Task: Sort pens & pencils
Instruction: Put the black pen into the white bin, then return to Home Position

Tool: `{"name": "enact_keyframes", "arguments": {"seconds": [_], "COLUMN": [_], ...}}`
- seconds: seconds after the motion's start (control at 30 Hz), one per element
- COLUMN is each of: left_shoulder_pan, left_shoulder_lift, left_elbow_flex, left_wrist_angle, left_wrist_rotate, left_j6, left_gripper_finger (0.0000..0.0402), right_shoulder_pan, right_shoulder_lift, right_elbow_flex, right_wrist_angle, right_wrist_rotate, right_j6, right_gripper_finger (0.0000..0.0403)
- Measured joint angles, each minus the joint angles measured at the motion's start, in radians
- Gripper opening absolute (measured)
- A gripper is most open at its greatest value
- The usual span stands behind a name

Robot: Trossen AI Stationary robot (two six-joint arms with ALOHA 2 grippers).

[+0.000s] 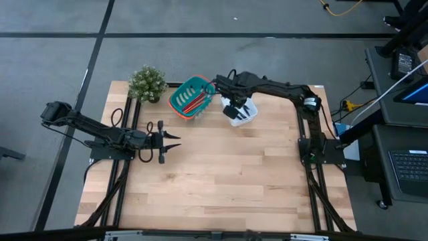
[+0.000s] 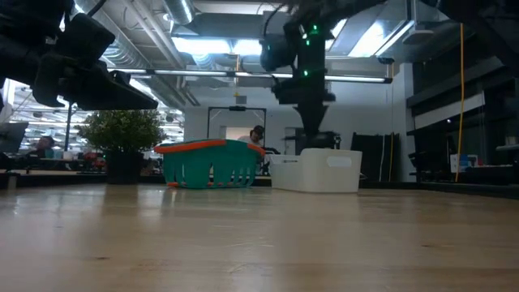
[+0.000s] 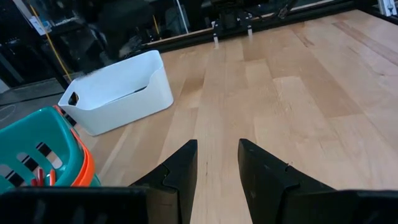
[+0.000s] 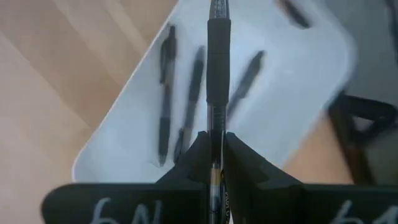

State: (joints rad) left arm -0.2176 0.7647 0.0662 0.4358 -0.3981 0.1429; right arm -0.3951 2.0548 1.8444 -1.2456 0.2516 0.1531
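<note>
My right fingers (image 4: 213,152) pinch one black pen (image 4: 218,68), held above the white bin (image 4: 298,93) where three pens (image 4: 165,93) lie. Left fingers (image 3: 217,168) spread, empty, at nine o'clock on the worktop (image 1: 227,181).

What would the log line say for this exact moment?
right gripper: shut on pen, over white bin | left gripper: open, waiting | pencils: in teal basket

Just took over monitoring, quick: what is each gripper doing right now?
Left gripper: jaws open, holding nothing, above bare table.
Right gripper: jaws shut on a black pen, above the white bin with other pens.
</note>
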Motion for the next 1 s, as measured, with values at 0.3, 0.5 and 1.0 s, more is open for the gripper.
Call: {"name": "enact_keyframes", "arguments": {"seconds": [0.3,0.5,1.0], "left_shoulder_pan": [0.000,0.000,0.000], "left_shoulder_lift": [0.000,0.000,0.000], "left_elbow_flex": [0.000,0.000,0.000], "left_wrist_angle": [0.000,0.000,0.001], "left_wrist_rotate": [0.000,0.000,-0.001], "left_j6": [-0.001,-0.001,-0.003], "left_gripper_finger": [0.0110,0.0110,0.0110], "right_shoulder_pan": [-0.053,-0.076,-0.079], "right_shoulder_lift": [0.000,0.002,0.002], "right_elbow_flex": [-0.154,-0.241,-0.261], "right_wrist_angle": [0.191,0.262,0.307], "right_wrist_rotate": [-0.150,-0.170,-0.167], "right_j6": [-0.061,-0.080,-0.079], "right_gripper_finger": [0.0025,0.0025,0.0147]}}
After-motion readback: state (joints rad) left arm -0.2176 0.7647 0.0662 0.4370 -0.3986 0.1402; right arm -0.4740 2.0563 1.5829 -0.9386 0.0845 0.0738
